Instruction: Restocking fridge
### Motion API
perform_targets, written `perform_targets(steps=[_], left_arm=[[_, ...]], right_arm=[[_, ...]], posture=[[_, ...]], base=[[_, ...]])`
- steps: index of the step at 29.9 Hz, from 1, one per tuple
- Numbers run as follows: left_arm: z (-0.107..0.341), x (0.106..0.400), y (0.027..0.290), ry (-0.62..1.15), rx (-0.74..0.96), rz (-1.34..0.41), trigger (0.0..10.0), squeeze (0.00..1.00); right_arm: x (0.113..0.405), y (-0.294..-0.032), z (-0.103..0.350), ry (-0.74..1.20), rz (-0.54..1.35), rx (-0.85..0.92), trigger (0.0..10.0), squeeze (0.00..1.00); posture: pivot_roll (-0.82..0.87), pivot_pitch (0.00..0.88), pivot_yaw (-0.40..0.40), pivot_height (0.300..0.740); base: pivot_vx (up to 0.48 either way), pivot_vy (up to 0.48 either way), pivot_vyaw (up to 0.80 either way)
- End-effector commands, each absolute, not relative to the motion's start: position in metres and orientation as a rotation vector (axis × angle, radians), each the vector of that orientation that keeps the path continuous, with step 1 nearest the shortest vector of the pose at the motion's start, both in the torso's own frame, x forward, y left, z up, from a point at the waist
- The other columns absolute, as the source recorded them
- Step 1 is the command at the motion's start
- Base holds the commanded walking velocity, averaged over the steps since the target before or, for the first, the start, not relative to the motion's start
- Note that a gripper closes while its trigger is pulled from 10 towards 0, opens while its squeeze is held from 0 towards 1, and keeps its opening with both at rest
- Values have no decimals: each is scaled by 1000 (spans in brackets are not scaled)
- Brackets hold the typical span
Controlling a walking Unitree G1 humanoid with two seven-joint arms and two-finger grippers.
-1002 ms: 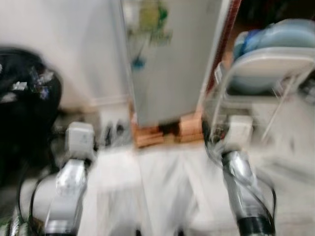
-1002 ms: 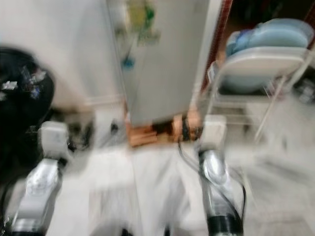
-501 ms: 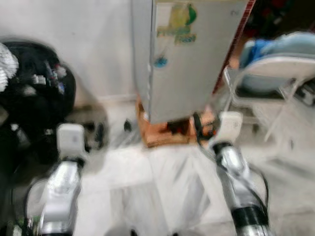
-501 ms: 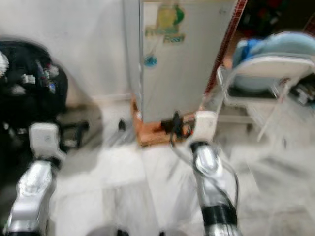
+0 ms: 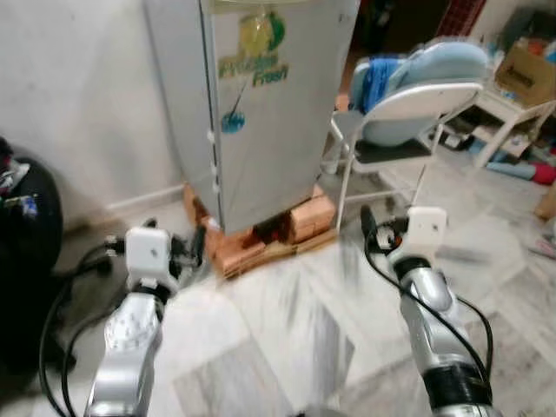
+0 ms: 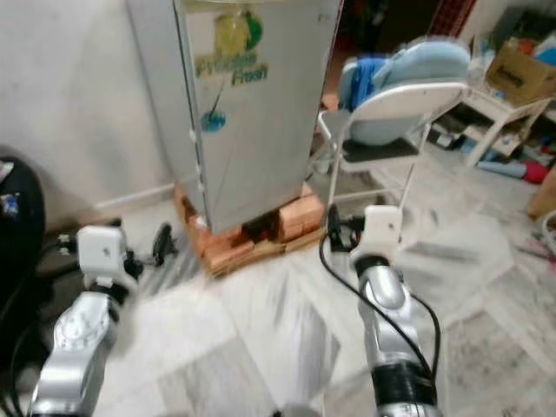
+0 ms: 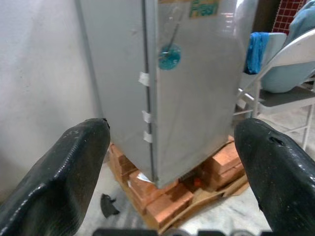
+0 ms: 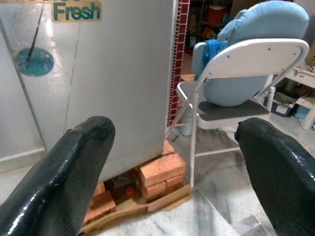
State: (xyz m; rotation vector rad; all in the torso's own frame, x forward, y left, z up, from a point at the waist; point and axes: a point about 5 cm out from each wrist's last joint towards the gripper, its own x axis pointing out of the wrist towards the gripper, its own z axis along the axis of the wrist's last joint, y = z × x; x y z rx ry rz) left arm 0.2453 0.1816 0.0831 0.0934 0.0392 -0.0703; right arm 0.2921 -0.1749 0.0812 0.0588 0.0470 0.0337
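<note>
I am facing the fridge [image 5: 261, 113], which is standing door shut on a stack of bricks [image 5: 261, 243] against the wall [image 5: 78, 104], a little left of centre ahead of me. I am holding both arms out low in front: left gripper [image 7: 172, 162] and right gripper [image 8: 172, 162] each with jaws spread wide and carrying nothing, still well short of the door. A white folding chair [image 5: 408, 113] with a blue cushion [image 5: 417, 65] is sitting just right of the fridge; black cables [image 5: 61, 321] are looping from my left arm. Judging the step as the approach: I am wanting to square up to the door, keep clear of the chair legs and cables, and look for a handle edge, which I cannot make out yet.
</note>
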Motion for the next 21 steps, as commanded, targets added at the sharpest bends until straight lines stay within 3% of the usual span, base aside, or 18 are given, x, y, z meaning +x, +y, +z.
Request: perform_targets(steps=[1,8,15,19,21], left_arm=[[84,244,190,40,104,-51,10000,0],[81,243,196,59,111,-17,10000,0],[77,248,192,77,165,-50,10000,0],[76,253,190,90,167,-61,10000,0],[75,254,191,99,159,-51,10000,0]], right_arm=[[296,-167,88,22,63,66,10000,0],[294,-167,84,31,63,67,10000,0],[290,-172,80,24,7,74,10000,0],[287,-173,78,31,-13,73,10000,0],[286,-173,76,38,-11,80,10000,0]], posture=[[58,0,-75,740],[67,0,-69,740],[45,0,-13,740],[27,0,-15,740],[27,0,-15,740]], base=[[435,0,-800],[422,75,-752],[341,152,0],[0,0,0],[0,240,-800]])
